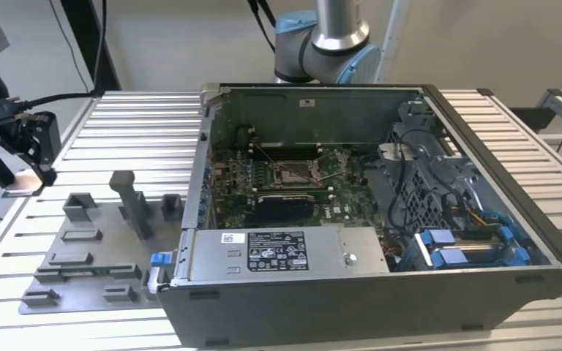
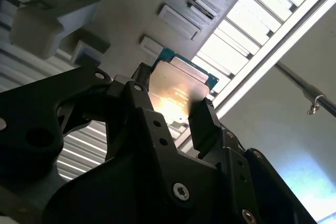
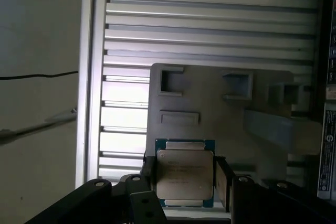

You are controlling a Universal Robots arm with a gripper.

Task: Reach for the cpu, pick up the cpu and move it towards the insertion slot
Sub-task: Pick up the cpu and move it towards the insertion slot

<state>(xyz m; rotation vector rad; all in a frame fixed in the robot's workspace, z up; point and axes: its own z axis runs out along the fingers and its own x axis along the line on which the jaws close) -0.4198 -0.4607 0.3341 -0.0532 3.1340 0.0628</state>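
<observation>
2 fingers (image 3: 223, 182) clamp opposite sides of the cpu (image 3: 185, 174), held flat between them above the grey fixture plate (image 1: 96, 219) near the surface (image 1: 144, 124) edge; the insertion slot (image 1: 291, 173) sits well apart inside the open computer case (image 1: 359, 307).

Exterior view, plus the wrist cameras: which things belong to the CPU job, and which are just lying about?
Job in hand: cpu; gripper, jaws shut on the cpu; insertion slot.
Lying about: grey fixture plate; power supply; blue drive caddies.
</observation>
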